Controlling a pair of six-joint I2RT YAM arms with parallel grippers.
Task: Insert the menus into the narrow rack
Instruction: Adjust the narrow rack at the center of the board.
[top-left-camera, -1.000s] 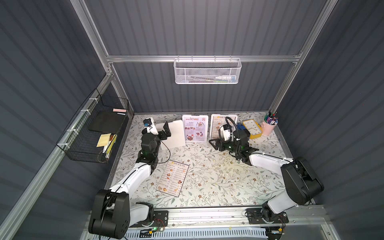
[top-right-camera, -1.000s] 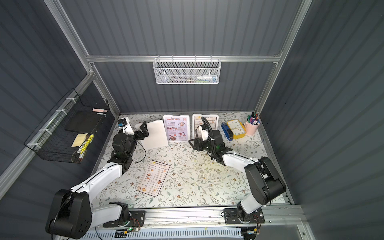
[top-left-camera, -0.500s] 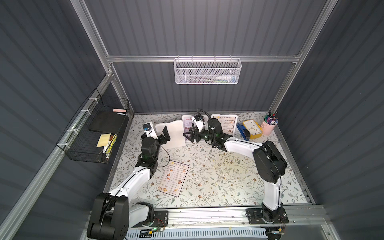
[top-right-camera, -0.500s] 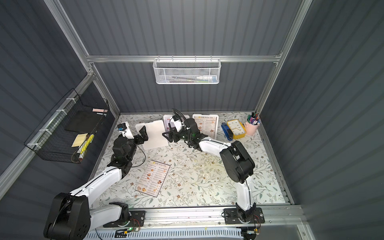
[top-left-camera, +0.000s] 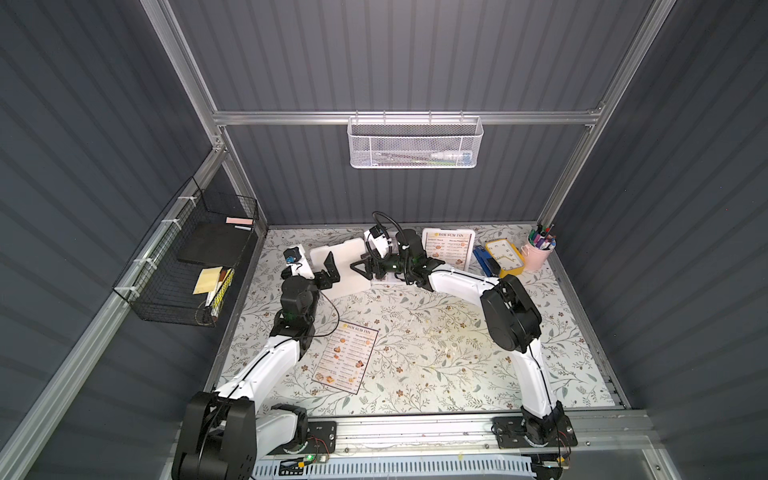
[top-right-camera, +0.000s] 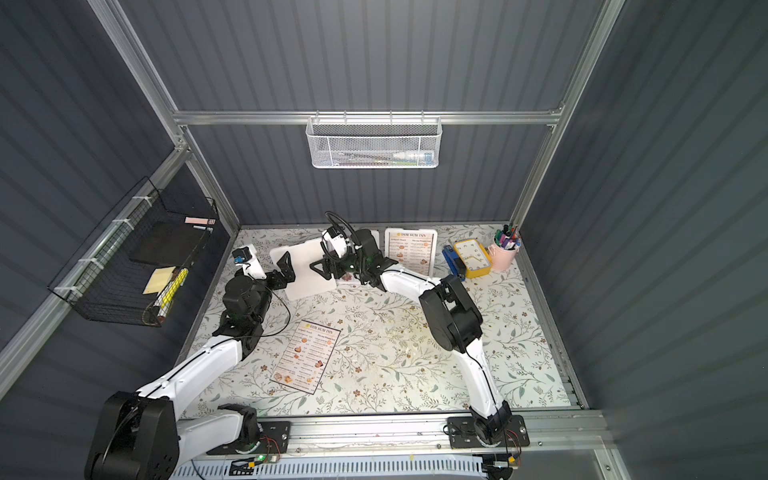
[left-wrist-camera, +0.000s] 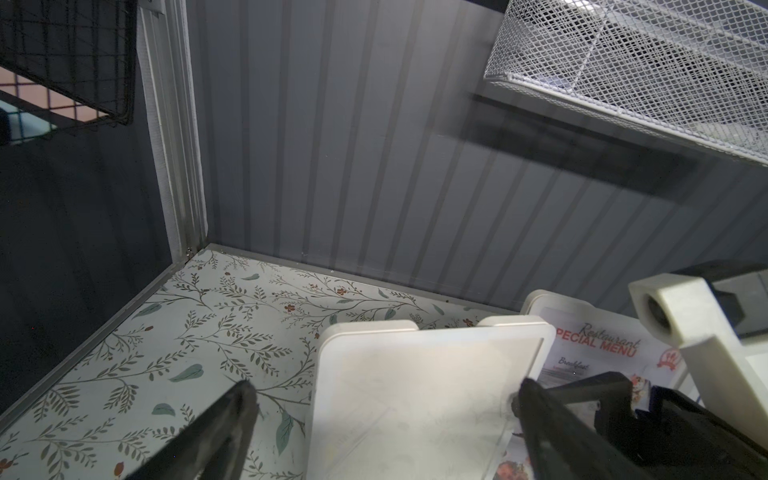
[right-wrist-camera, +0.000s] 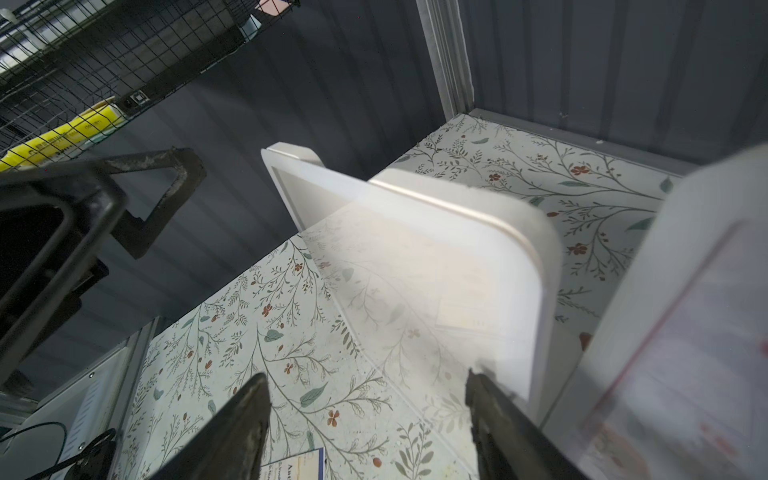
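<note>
Reading "DIM SUM INN", menu (top-left-camera: 345, 357) lies flat; left tool (top-left-camera: 330, 267) and right tool (top-left-camera: 362, 266) gape, apparently empty.

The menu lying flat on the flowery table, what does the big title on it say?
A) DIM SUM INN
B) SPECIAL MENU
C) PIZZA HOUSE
A: the flat menu has DIM SUM INN printed across its top edge, and the words can be read in both top views.
</note>
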